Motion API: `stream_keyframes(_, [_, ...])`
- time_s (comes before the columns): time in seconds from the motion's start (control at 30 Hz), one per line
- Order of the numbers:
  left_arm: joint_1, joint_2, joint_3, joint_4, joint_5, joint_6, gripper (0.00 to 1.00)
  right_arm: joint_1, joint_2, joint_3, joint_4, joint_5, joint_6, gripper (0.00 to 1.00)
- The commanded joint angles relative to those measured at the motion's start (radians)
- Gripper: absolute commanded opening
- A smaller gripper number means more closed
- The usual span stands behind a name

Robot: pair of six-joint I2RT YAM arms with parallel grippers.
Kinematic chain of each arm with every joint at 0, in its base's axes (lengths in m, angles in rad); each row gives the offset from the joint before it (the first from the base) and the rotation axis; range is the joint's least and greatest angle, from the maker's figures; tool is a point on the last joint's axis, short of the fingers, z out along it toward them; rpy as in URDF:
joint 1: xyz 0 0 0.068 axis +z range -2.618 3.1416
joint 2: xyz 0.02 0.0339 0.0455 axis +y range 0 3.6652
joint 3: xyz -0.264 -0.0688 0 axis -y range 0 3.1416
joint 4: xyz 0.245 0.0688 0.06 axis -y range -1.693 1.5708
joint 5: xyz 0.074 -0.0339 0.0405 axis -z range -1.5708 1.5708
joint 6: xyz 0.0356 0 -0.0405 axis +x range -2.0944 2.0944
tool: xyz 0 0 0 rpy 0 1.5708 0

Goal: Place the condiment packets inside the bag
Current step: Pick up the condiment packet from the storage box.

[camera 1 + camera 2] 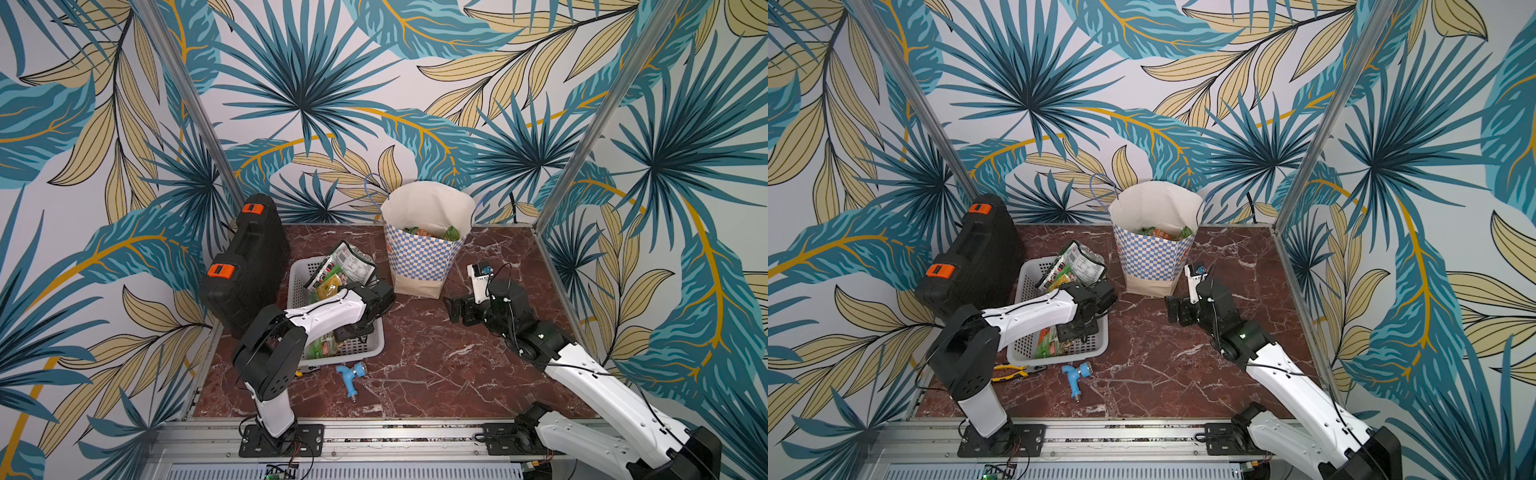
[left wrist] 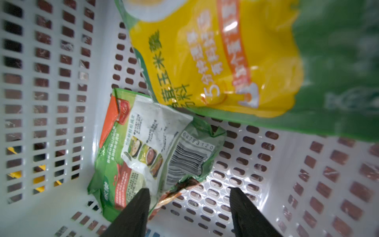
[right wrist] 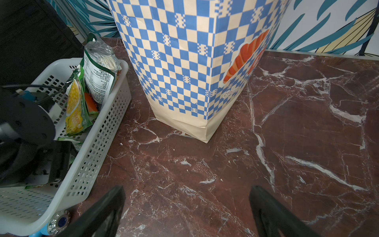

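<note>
We see the left arm (image 1: 324,313) bent forward from its base, forearm reaching over the basket (image 1: 296,282), wrist dipped so the left gripper (image 2: 189,189) points down inside it. Its jaws stand well apart with nothing clamped between them. In the left wrist view a crumpled green packet (image 2: 155,143) lies flat on the basket floor right under the gripper. One finger (image 2: 137,209) overlaps the packet's edge and the other sits over bare floor beside its corner; we cannot tell if either touches it. A yellow packet (image 2: 215,61) leans beyond it, its lower edge over the green packet's far corner. More packets (image 1: 347,266) stand propped at the basket's far end. The right arm (image 1: 602,386) stretches from its base across the table (image 1: 436,374), wrist low, with the right gripper (image 3: 187,187) aimed at the bag (image 1: 419,262). Its jaws are spread wide and empty over bare table, near the bag's base but not touching it. The bag stands upright at the back of the table, just beside the basket's far corner, mouth open, with a few packets showing inside.
</note>
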Motion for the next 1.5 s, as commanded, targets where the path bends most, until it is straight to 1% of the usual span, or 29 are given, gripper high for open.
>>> stream_keyframes(0.0, [-0.006,0.024,0.015,-0.013,-0.016,0.0,0.7,0.002,-0.006,-0.014,0.009,-0.002,0.008,1.0])
stream_keyframes(0.1, [-0.007,0.058,0.012,-0.018,-0.038,-0.004,0.7,0.001,-0.006,-0.014,0.009,-0.005,0.007,0.99])
stream_keyframes(0.2, [-0.006,0.084,0.011,-0.016,-0.058,-0.006,0.68,0.002,-0.006,-0.014,0.008,-0.005,0.008,0.99])
stream_keyframes(0.37, [-0.006,0.114,0.004,-0.006,-0.088,-0.005,0.58,0.002,-0.008,-0.013,0.006,-0.007,0.008,1.0])
stream_keyframes(0.47, [-0.007,0.109,-0.01,-0.009,-0.116,-0.007,0.47,0.002,-0.01,-0.013,0.007,-0.006,0.01,1.0])
stream_keyframes(0.57, [-0.01,0.085,-0.014,-0.042,-0.164,-0.012,0.3,0.001,-0.008,-0.014,0.009,-0.008,0.009,0.99])
stream_keyframes(0.63, [-0.013,0.052,-0.008,-0.071,-0.196,-0.013,0.16,0.002,-0.007,-0.013,0.008,-0.009,0.009,0.99])
stream_keyframes(0.73, [-0.022,0.002,0.016,-0.127,-0.234,-0.013,0.01,0.0,-0.006,-0.016,0.009,-0.012,0.01,1.0])
stream_keyframes(0.93, [-0.062,-0.11,0.109,-0.256,-0.31,-0.009,0.0,0.002,-0.006,-0.016,0.009,-0.008,0.01,0.99])
stream_keyframes(1.1, [-0.097,-0.213,0.175,-0.285,-0.335,0.039,0.0,0.002,-0.008,-0.018,0.012,-0.002,0.01,0.99])
stream_keyframes(1.2, [-0.106,-0.266,0.218,-0.253,-0.31,0.104,0.0,0.001,-0.01,-0.02,0.014,0.003,0.01,1.0])
stream_keyframes(1.3, [-0.119,-0.314,0.261,-0.172,-0.268,0.198,0.0,0.001,-0.011,-0.021,0.015,0.01,0.009,0.99])
stream_keyframes(1.47, [-0.122,-0.361,0.326,0.007,-0.149,0.332,0.0,0.001,-0.015,-0.026,0.016,0.023,0.01,1.0])
